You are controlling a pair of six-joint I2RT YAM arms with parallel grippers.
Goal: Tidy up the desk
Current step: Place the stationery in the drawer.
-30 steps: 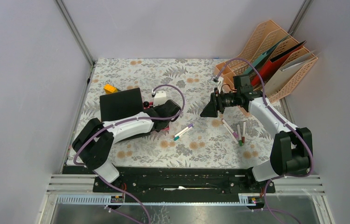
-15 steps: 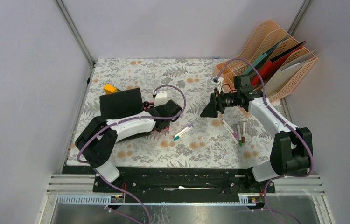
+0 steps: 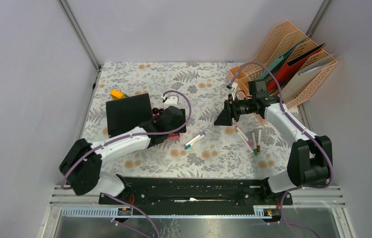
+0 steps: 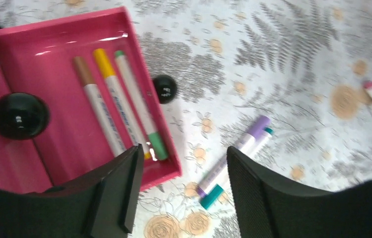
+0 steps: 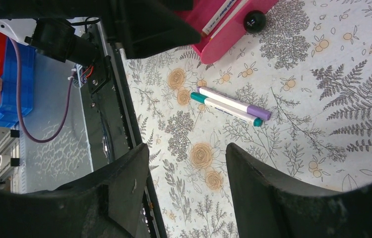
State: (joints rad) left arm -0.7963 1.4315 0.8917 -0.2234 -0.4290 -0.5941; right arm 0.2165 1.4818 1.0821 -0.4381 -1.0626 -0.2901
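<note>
The desk (image 3: 214,153) is covered in fern-and-flower cloth. At its left a pink tray (image 4: 35,64) holds a brown, a yellow and a green marker (image 4: 139,114) side by side. My left gripper (image 4: 181,163) hangs open over the tray's near right corner, nothing between its fingers. Just right of the tray a purple-capped and a teal-capped marker (image 4: 236,156) lie together on the cloth, also seen as a marker pair (image 3: 194,140). My right gripper (image 5: 186,163) stands open and empty above the desk's middle, facing left.
A black drawer cabinet and a small yellow object (image 3: 117,93) lie at the left. Several more markers (image 3: 251,140) lie at the right. A peach file rack (image 3: 293,64) with folders stands at the back right. A black knob is fixed to the tray's front.
My left gripper has opened. The left arm's elbow has swung toward the near left and its wrist has shifted slightly left. The right arm has not moved.
</note>
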